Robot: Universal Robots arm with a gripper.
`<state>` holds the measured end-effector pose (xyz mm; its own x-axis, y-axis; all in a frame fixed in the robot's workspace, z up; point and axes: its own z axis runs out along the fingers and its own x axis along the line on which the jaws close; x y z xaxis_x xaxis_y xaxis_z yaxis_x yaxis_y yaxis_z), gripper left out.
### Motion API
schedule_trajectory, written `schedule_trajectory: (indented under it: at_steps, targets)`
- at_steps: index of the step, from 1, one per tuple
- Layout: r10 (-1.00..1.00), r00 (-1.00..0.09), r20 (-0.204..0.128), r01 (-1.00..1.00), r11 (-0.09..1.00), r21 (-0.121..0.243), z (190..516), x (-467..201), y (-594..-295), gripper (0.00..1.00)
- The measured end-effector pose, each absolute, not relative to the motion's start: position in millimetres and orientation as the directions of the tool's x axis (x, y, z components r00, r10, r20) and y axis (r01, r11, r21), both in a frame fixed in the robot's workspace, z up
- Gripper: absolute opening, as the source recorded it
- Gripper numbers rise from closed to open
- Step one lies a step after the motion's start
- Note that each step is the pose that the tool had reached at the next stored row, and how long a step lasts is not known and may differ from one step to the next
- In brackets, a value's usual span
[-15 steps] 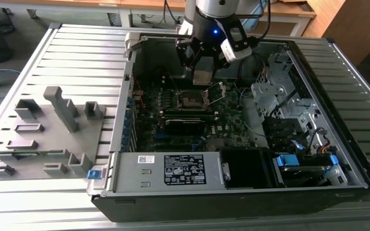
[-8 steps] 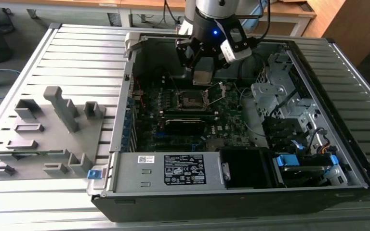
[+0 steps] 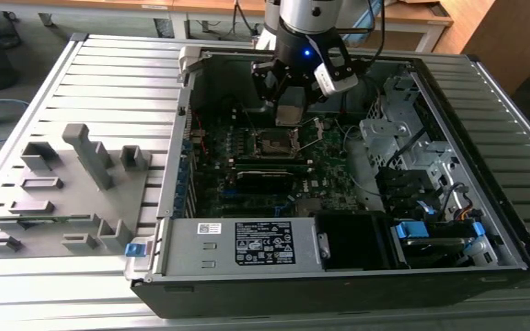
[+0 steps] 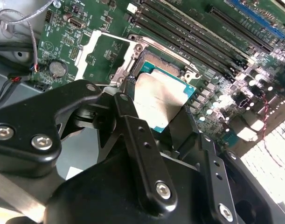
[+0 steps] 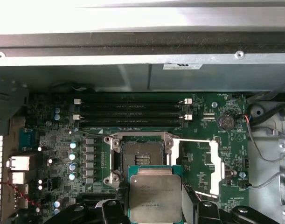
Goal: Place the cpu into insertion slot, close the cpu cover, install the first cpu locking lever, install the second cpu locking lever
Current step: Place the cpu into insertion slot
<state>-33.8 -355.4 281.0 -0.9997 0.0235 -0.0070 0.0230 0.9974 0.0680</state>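
The cpu (image 5: 155, 198) is pinched by two opposite edges between the fingers (image 5: 115, 210) of the gripper (image 5: 155, 205), with its dull metal lid facing up and away from the motherboard (image 5: 63, 140). I judge that it hangs above the board and is not yet seated. In the first wrist view the insertion slot (image 5: 141, 156) is bare. It lies just past the chip's free edge, on the side toward the memory slots (image 5: 133, 112), and the chip overlaps only its near rim. The chip is square and has no long axis. Its edges run parallel to the socket's edges, so no twist looks needed. The cpu cover (image 5: 217, 161) is swung open and stands tilted up beside the slot, toward the coin battery (image 5: 225, 122).
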Motion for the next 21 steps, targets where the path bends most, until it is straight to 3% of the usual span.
schedule_trajectory:
  at_steps: [21]
  targets:
    - [0.024,-1.000,-0.007,0.023,0.997,0.077,260.5,-34.7,-355.4,0.54]
